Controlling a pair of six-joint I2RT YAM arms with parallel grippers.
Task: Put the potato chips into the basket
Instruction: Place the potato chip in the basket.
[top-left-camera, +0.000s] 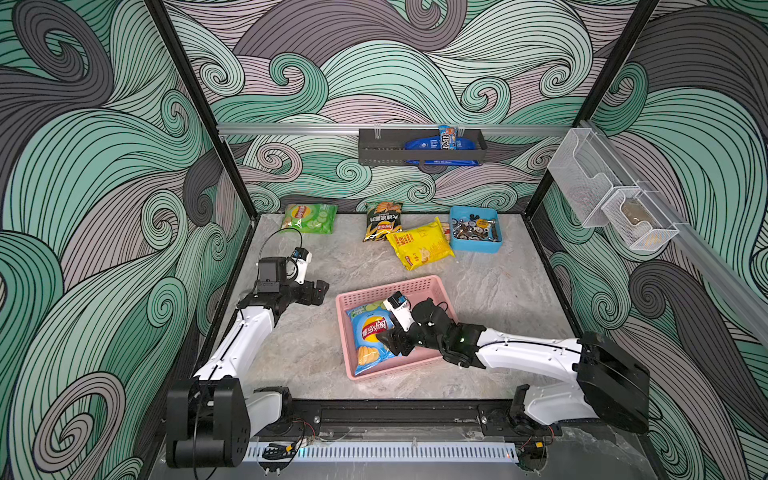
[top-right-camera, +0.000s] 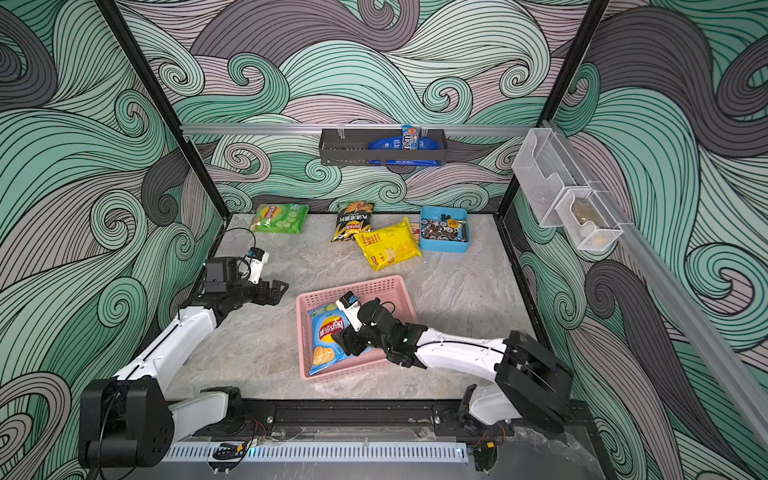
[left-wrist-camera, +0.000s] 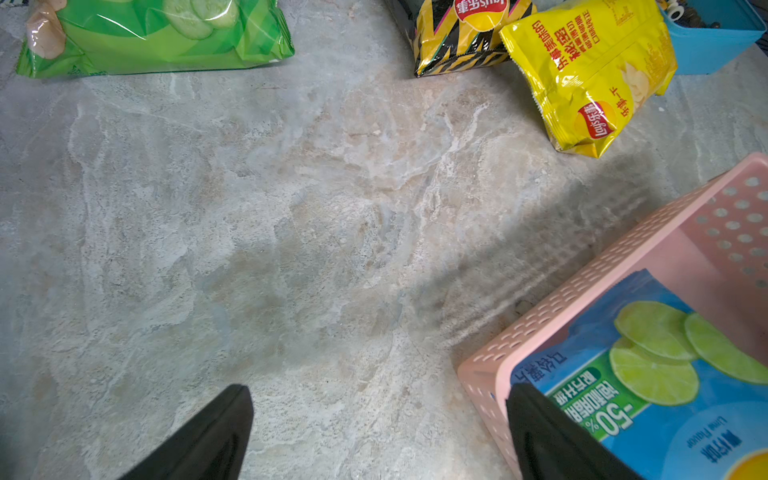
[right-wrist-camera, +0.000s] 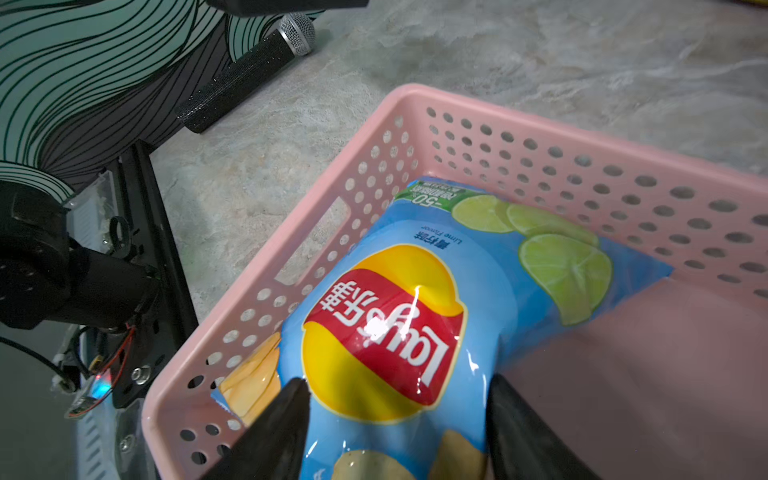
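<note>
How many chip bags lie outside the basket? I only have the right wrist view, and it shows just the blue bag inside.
Observer: Three. The green bag, the black bag and the yellow bag lie along the far side of the table, in both top views.
Operator: Is the left gripper holding one of them?
Observer: No. The left gripper is open and empty, above bare table to the left of the basket.
Operator: Which bag is nearest the basket?
Observer: The yellow bag, a little beyond the basket's far rim.
</note>
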